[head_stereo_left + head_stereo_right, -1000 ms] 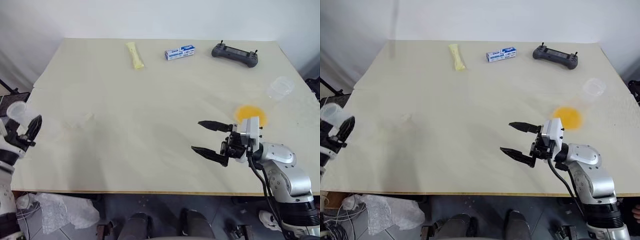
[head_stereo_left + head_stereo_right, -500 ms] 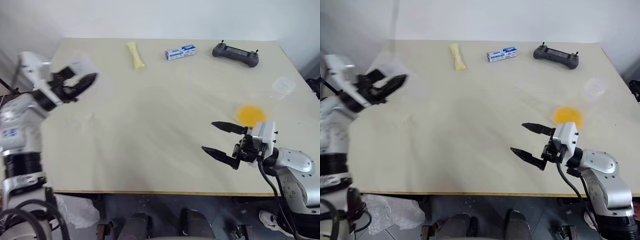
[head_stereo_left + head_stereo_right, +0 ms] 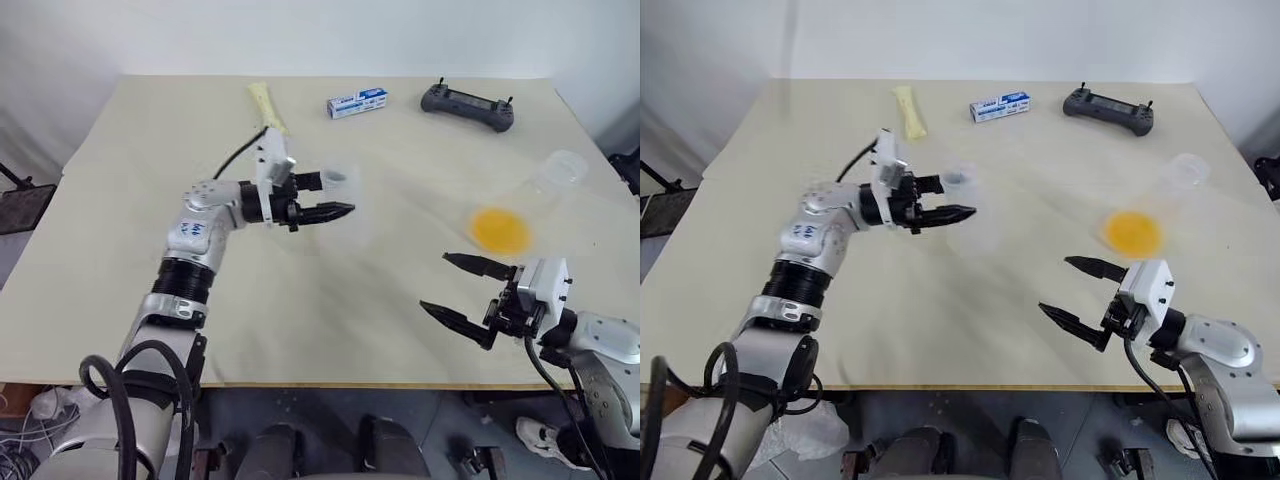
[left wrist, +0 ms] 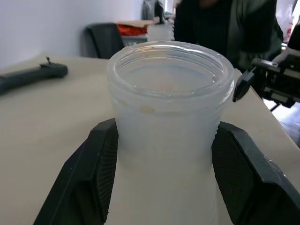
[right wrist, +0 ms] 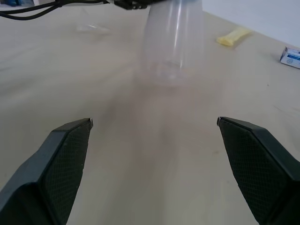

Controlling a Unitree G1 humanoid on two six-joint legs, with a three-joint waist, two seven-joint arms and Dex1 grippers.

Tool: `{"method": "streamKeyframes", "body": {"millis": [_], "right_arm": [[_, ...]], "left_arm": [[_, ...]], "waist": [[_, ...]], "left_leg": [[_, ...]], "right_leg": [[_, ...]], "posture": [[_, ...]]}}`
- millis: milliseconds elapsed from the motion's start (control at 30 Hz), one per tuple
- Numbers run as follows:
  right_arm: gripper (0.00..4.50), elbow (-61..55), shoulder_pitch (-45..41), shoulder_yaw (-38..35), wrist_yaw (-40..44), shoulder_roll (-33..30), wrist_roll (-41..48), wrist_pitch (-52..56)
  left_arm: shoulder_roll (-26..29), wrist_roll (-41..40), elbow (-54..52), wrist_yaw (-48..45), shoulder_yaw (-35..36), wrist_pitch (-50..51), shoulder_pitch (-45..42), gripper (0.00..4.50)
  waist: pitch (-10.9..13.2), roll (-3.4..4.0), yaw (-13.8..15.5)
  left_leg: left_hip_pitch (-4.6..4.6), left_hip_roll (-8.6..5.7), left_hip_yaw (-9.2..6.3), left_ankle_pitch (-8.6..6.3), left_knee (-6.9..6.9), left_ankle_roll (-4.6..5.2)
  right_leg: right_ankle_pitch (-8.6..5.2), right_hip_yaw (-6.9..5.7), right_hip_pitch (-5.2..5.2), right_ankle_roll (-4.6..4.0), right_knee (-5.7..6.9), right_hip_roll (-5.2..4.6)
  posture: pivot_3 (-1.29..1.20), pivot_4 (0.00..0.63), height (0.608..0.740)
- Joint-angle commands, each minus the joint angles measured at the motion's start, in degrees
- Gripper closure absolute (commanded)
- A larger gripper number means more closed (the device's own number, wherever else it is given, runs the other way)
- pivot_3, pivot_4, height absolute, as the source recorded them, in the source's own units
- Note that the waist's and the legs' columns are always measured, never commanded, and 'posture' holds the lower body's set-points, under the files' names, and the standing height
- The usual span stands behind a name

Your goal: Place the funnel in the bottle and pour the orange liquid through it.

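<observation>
- Now, from the head: the left gripper [image 3: 336, 194] is out over the middle of the table [image 3: 150, 150]. It is shut part way on the neck of the bottle [image 3: 336, 179]. The bottle's wide part hangs just past the fingertips, up off the table.
- The orange liquid [image 3: 500, 230] sits in a second clear flask [image 3: 563, 165] over on the right side of the table, well apart from the bottle.
- The right gripper [image 3: 436, 282] is near the front edge, close to that flask. It is wide open and holds nothing.
- From the left wrist: two black fingers [image 4: 101, 159] squeeze the neck from both sides, just under the thick rim. That is a good spot, I think, because the rim can stop the bottle from sliding out.
- The bottle looks empty, so it is likely light. Its smooth clear wall may be slippery, so it could twist in the grip.
- From the right wrist: the bottle floats above the bare table, far ahead of the spread fingers.
- The flask with liquid will be heavier and can slosh. I would hold it by the neck too, and tip it slowly.
</observation>
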Motion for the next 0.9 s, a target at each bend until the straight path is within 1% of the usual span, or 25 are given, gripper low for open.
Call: {"method": "streamKeyframes", "body": {"millis": [33, 200, 467, 633, 700, 733, 833, 900], "right_arm": [[0.0, -3.66, 2.14, -2.55, -1.57, 0.51, 0.26, -1.61], [0.0, -4.65, 3.68, -2.3, -2.84, 1.08, -0.04, -2.22], [0.0, -4.16, 3.34, -1.17, -3.8, 1.66, -0.7, -2.98], [0.0, -3.7, 2.78, -0.55, -4.16, 1.94, -0.97, -3.33], [0.0, -3.41, 2.43, -0.1, -4.2, 2.07, -1.16, -3.48], [0.0, -3.28, 2.25, 0.08, -4.25, 2.09, -1.22, -3.51], [0.0, -2.91, 1.45, 0.5, -4.27, 2.03, -1.29, -3.44], [0.0, -2.35, 0.77, 0.62, -4.05, 1.83, -1.36, -3.49]], "left_arm": [[-1.22, 2.07, 1.01, -0.08, -0.77, -1.24, -2.05, 1.93], [-1.85, 4.68, 0.77, -0.9, -2.61, -1.59, -1.07, 1.93], [-3.33, 7.97, 3.61, 2.88, -2.37, -4.57, -1.25, 1.93], [-3.06, 8.7, 2.45, 3.88, -1.94, -3.76, -0.09, 1.93], [-2.91, 8.51, 1.34, 3.8, -1.92, -2.78, 0.72, 1.22], [-2.86, 8.47, 0.96, 3.81, -1.94, -2.34, 0.97, 1.0], [-2.85, 8.03, -0.31, 4.15, -1.59, -0.32, 1.55, 0.03], [-2.92, 7.54, -1.3, 4.55, -1.06, 0.58, 2.01, 0.03]], "waist": [[0.0, 0.0, 0.13], [0.01, -0.02, 0.06], [0.01, -0.02, 0.11], [0.01, -0.02, 0.08], [0.01, -0.02, 0.08], [0.01, -0.02, 0.07], [0.01, -0.02, 0.05], [0.01, -0.02, 0.07]], "left_leg": [[-0.04, -0.01, -0.03, 0.01, 0.03, 0.01], [-0.09, -0.03, -0.09, 0.01, 0.1, 0.02], [-0.12, -0.02, -0.13, 0.01, 0.17, 0.02], [-0.14, -0.02, -0.13, 0.01, 0.19, 0.02], [-0.15, -0.02, -0.15, 0.01, 0.21, 0.02], [-0.15, -0.02, -0.16, 0.01, 0.22, 0.02], [-0.15, -0.02, -0.15, 0.01, 0.23, 0.02], [-0.17, -0.02, -0.17, 0.01, 0.25, 0.02]], "right_leg": [[0.01, 0.0, 0.0, 0.01, -0.01, 0.0], [0.02, 0.0, 0.0, 0.03, -0.02, -0.01], [0.02, -0.01, 0.0, 0.03, -0.01, -0.01], [0.02, -0.01, 0.0, 0.03, -0.01, 0.0], [0.02, -0.01, 0.0, 0.03, 0.0, 0.0], [0.02, -0.01, 0.0, 0.03, 0.01, -0.01], [0.02, -0.01, 0.0, 0.03, 0.01, 0.0], [0.02, -0.01, 0.0, 0.03, 0.01, 0.0]], "posture": [[0.0, 0.15, 0.74], [0.0, 0.15, 0.74], [0.0, 0.15, 0.74], [0.0, 0.15, 0.74], [0.0, 0.15, 0.74], [0.0, 0.15, 0.74], [0.0, 0.15, 0.74], [0.0, 0.15, 0.74]]}}
